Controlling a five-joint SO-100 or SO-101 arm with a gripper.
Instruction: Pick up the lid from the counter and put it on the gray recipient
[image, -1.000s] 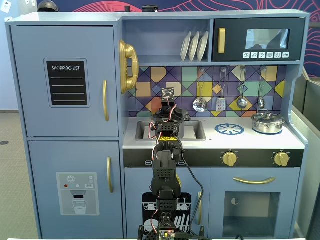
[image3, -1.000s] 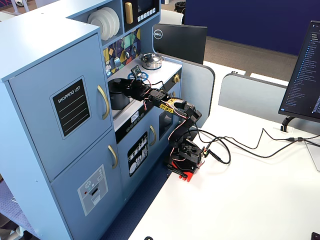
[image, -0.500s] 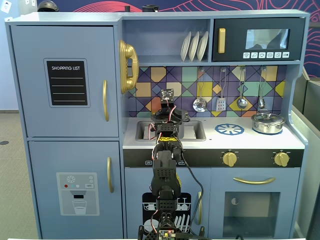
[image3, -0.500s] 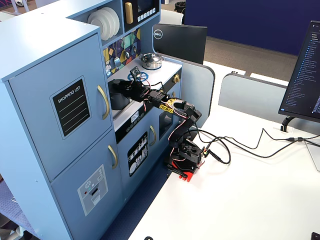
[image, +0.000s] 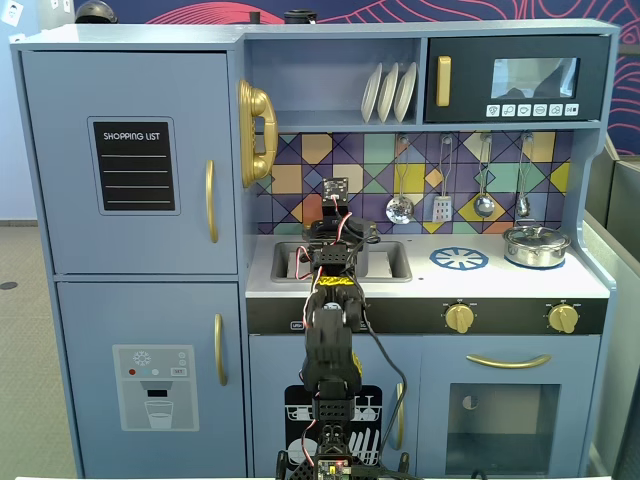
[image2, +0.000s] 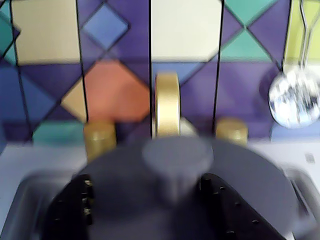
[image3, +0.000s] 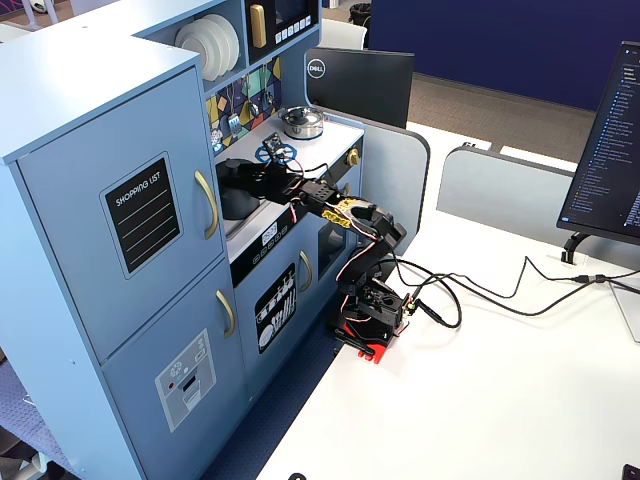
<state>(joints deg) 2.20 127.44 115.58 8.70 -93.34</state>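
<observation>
While the arm reaches over the toy kitchen's sink, the black fingers stand open on either side of the knob of the round matte dark gray lid. Left and right of the gold faucet stand two gold taps. The gray pot is hidden beneath; its contact with the lid cannot be judged.

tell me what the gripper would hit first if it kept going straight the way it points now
Probably the gold faucet at the back of the sink, then the tiled backsplash. The gripper is open around the lid's knob; depth is unclear.
</observation>
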